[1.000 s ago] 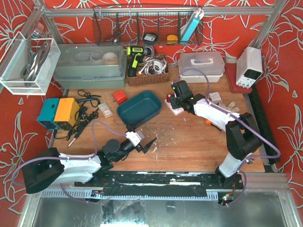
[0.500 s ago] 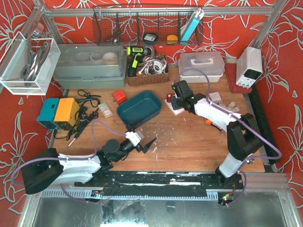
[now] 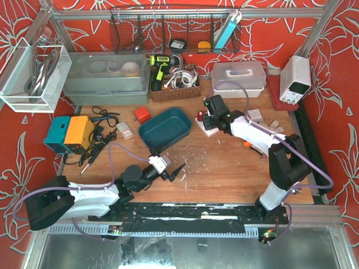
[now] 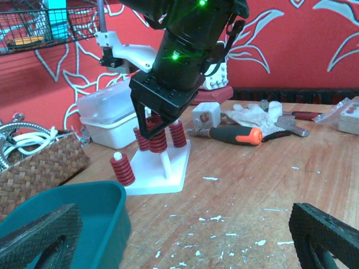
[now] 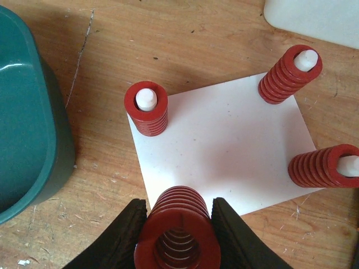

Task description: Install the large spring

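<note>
The right pincer (image 5: 176, 217) is gripping the spring (image 5: 177, 238) above the base's (image 5: 224, 140) edge. The left pincer (image 3: 176, 172) is gaping open near the bin (image 3: 165, 128).

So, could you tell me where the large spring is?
Right wrist view, bottom centre: the large spring is held in the right gripper, over the white plate's edge.
</note>
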